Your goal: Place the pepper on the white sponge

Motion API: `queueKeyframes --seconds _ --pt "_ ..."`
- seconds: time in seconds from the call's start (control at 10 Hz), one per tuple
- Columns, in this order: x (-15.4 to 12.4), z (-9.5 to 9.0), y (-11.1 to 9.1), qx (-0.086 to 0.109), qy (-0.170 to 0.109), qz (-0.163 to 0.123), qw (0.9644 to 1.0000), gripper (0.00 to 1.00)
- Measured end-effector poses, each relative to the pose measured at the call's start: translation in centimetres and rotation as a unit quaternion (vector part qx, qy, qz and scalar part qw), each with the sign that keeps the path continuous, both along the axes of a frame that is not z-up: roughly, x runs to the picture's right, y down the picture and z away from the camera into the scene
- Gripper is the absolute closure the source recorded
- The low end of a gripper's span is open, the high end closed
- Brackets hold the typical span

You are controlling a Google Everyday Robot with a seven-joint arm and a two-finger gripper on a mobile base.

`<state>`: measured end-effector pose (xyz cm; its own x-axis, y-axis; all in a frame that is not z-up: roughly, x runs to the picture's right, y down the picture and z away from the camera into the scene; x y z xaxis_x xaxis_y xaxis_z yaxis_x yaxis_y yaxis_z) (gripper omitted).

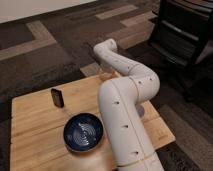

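Note:
My white arm (125,100) rises from the near right of the wooden table (35,125), bends back and reaches down to the table's far edge. The gripper (104,75) shows only as a small tan-grey shape at the arm's end, just above that far edge. The pepper is not in view. The white sponge is not in view either. The arm covers much of the table's right half, so both may lie behind it.
A blue bowl (83,133) with a spiral pattern sits at the table's front middle. A dark upright block (58,96) stands at the back left. A black chair (185,30) stands on the carpet at the far right.

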<state>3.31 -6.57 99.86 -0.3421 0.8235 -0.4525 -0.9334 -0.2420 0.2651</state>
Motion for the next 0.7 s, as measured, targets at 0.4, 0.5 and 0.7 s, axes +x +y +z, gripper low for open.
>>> queueKeyframes --seconds 0.4,0.5,0.7 --pt "-0.3 0.0 0.2 0.006 -0.009 -0.004 0.9999 0.82" --pt "0.0 -0.5 0.1 0.006 -0.005 0.0 1.0 0.96" --pt "-0.7 -1.8 -1.0 0.012 -0.001 -0.011 0.9999 1.0"
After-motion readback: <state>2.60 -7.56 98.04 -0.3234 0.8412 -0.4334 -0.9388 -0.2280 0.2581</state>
